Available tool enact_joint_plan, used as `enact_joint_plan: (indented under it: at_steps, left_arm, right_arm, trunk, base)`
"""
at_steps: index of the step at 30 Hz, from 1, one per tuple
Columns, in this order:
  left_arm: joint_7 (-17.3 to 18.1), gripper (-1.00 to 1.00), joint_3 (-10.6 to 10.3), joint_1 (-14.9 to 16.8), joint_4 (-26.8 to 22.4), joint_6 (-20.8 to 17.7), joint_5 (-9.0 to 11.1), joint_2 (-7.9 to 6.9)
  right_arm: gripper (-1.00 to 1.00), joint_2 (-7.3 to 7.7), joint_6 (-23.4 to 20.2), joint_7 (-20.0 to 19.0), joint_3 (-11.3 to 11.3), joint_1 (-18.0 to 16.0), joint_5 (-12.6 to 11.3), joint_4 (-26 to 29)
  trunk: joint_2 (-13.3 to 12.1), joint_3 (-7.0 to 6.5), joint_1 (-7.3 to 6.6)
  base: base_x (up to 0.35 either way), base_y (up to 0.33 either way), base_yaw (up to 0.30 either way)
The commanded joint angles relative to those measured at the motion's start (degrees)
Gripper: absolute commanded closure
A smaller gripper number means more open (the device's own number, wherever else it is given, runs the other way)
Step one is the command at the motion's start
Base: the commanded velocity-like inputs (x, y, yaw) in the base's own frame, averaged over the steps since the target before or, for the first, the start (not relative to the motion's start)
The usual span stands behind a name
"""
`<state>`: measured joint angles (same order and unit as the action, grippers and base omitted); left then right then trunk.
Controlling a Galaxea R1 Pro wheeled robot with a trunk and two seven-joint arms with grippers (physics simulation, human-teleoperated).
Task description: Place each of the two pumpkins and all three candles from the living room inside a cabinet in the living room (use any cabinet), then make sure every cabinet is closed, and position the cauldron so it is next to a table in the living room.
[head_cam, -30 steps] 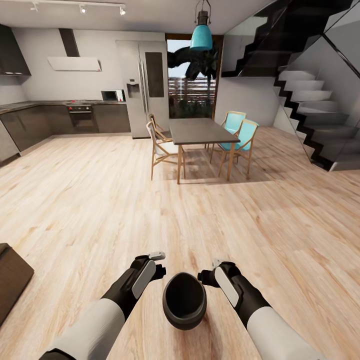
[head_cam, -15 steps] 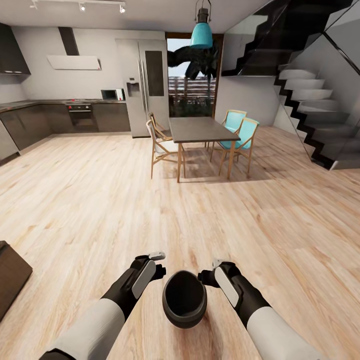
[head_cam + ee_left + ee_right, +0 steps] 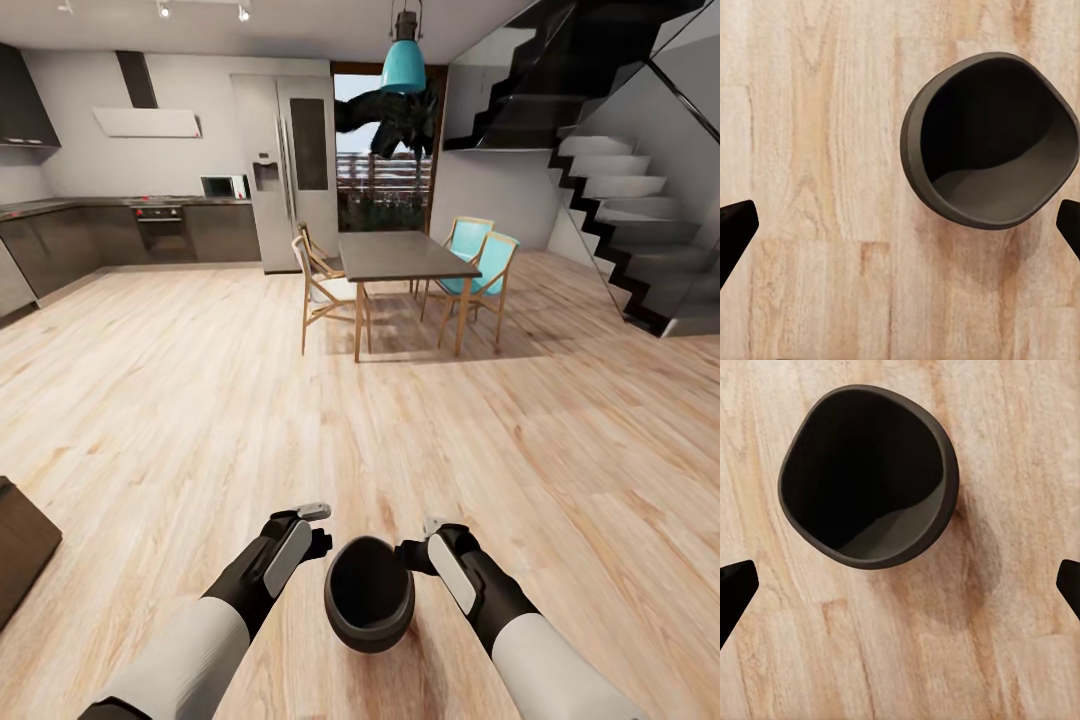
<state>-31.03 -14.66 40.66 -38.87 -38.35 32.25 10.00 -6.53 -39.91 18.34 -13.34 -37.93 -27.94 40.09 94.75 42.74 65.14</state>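
The cauldron [image 3: 368, 593], a round black pot with a wide mouth, sits low over the wooden floor between my two forearms. My left gripper [image 3: 320, 528] is just to its left and my right gripper [image 3: 413, 545] just to its right. Both are open and neither finger pair closes on the pot. From above, the cauldron [image 3: 990, 139] lies beyond the left gripper [image 3: 900, 232], whose fingertips [image 3: 735, 225] are spread wide. The right gripper [image 3: 900, 589] is spread the same way, short of the cauldron [image 3: 866, 472]. The pumpkins and candles are out of view.
A dark dining table [image 3: 400, 255] with wooden and teal chairs [image 3: 485, 270] stands ahead across open plank floor. A dark-brown furniture corner [image 3: 20, 540] juts in at the lower left. Kitchen units [image 3: 60, 245] line the far left and a staircase [image 3: 620, 230] rises at right.
The whole picture has shifted slightly upward, so the camera has moved. The cauldron sits a touch higher between the grippers. Both grippers keep their pose and stay open.
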Motion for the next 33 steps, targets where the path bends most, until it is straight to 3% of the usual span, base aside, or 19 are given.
enact_joint_plan:
  at_steps: [1, 19, 24, 33]
  left_arm:
    - [-0.5, -1.0, -0.1, 0.0, 0.0, 0.0, 0.5, 0.0]
    - [-0.3, -1.0, -0.1, 0.0, 0.0, 0.2, 0.5, 0.0]
    - [-0.3, -1.0, -0.1, 0.0, 0.1, 0.2, 0.5, 0.0]
    - [-0.3, -1.0, -0.1, 0.0, 0.0, 0.2, 0.5, 0.0]
  right_arm:
    - [-1.0, 0.03, -0.1, 0.6, -0.2, 0.0, -0.6, 0.1]
    - [-1.0, -0.1, 0.1, 0.6, -0.3, 0.0, -0.5, -0.4]
    - [-1.0, -1.12, 0.1, 0.6, -0.3, 0.0, -0.2, -0.6]
    - [-1.0, -1.29, 0.2, 0.6, -0.3, 0.0, -0.1, -0.8]
  trunk:
    - [0.4, 0.24, 0.22]
    - [7.7, 3.47, 4.18]
    - [9.7, 4.37, 5.27]
    - [13.3, 5.98, 7.25]
  base:
    - [0.0, 0.0, 0.0]
    - [0.0, 0.0, 0.0]
    - [0.0, 0.0, 0.0]
    - [0.0, 0.0, 0.0]
